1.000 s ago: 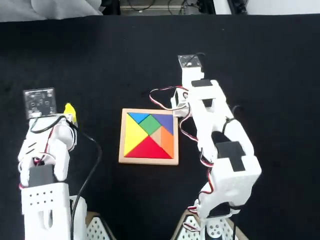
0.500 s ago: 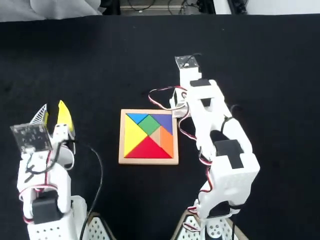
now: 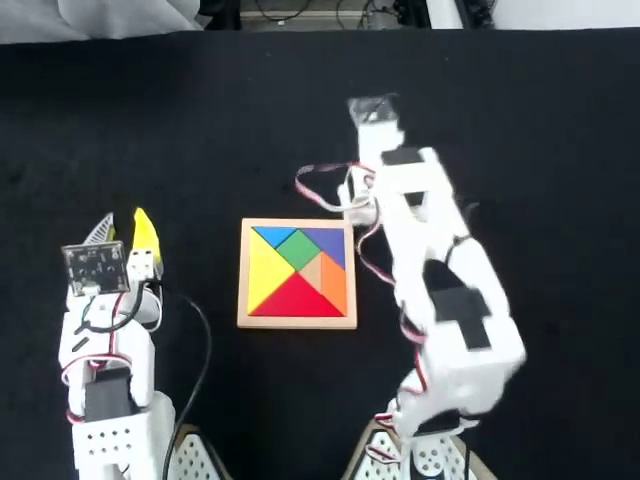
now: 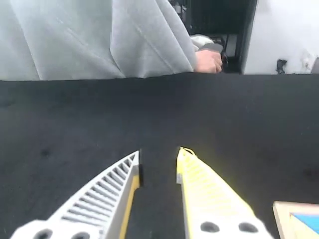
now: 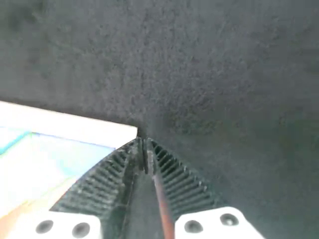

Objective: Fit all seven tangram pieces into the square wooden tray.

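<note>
On my left side, the left arm stands at the near edge of the black table. The left gripper points away from me, its white finger and yellow finger a little apart with nothing between them. In the left wrist view, the left gripper shows the same narrow gap over bare black cloth. The corner of the tray sits off beside the yellow finger, apart from it.

The square wooden tray lies flat mid-table, to the right of the left gripper and not touching it. I count seven pieces lying inside its frame:
- a yellow triangle along the left side
- a red triangle along the near side
- a blue triangle at the far left corner
- a green square in the middle
- a purple piece at the far right corner
- a pale tan triangle in the middle, just right of centre
- an orange parallelogram on the right side

Further right, the right arm reaches forward along the tray's right edge. From its wrist camera I see the right gripper with its jaws pressed together and nothing in them. Its tips are just beside the outer corner of the tray; I cannot tell whether they touch the wood.
</note>
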### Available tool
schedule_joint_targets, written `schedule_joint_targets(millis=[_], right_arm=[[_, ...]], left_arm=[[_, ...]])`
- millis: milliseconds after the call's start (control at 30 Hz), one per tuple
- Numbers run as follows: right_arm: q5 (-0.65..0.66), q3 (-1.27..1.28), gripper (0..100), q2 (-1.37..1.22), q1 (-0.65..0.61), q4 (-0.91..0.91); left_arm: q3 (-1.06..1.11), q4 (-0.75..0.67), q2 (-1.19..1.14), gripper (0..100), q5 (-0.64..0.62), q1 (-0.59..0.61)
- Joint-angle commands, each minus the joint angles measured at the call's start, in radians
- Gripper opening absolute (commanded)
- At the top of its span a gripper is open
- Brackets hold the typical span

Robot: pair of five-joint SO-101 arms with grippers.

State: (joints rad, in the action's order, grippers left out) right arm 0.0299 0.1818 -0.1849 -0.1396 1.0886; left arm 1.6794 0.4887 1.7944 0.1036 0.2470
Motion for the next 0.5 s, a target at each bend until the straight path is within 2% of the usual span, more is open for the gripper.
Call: schedule_joint_targets(millis=[0,200,367,467], right_arm=[[0.003,-0.096,1.1,0.318,0.017,0.106],[0.032,-0.047,1.1,0.783,0.021,0.137],[0.127,0.058,1.1,1.041,0.026,0.203],[0.129,0.108,1.3,1.185,0.086,0.21]], left_arm=[[-0.001,-0.037,0.008,13,0.008,-0.016],[-0.024,-0.046,0.008,13,0.015,-0.013],[-0.012,-0.04,0.008,13,0.015,-0.013],[0.021,-0.038,0.006,13,0.015,-0.018]])
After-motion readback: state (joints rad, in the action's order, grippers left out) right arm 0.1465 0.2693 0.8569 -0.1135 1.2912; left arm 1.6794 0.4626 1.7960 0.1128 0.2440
